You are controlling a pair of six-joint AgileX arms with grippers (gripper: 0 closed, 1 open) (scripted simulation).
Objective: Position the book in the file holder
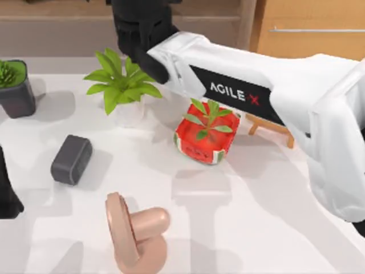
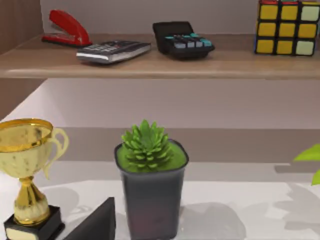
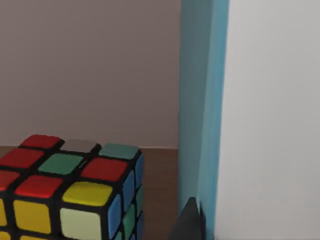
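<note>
Looking across the smooth white table [image 1: 268,217], I see nearest me one glossy pink-beige rounded ornament [image 1: 136,233], then one matte dark-grey rounded box [image 1: 71,160]. My left arm [image 1: 7,197] is parked at the table's left edge.

I count three plants: one in a red patterned box [image 1: 204,138], one leafy one in a white pot [image 1: 122,85] and one spiky succulent in a dark-grey plastic pot [image 2: 151,192]. One shiny gold trophy [image 2: 27,165] stands beside the succulent.

My right gripper [image 1: 140,40] reaches to the wooden shelf [image 2: 160,62] at the back. There the flat light-blue hardcover book [image 3: 202,110] stands upright, white page edges showing, just beside one multicoloured puzzle cube [image 3: 70,195]. I cannot tell whether either gripper is clamped.

The shelf also carries one red stapler [image 2: 65,29] and two calculators [image 2: 114,50], against a plain grey wall [image 3: 90,65].
</note>
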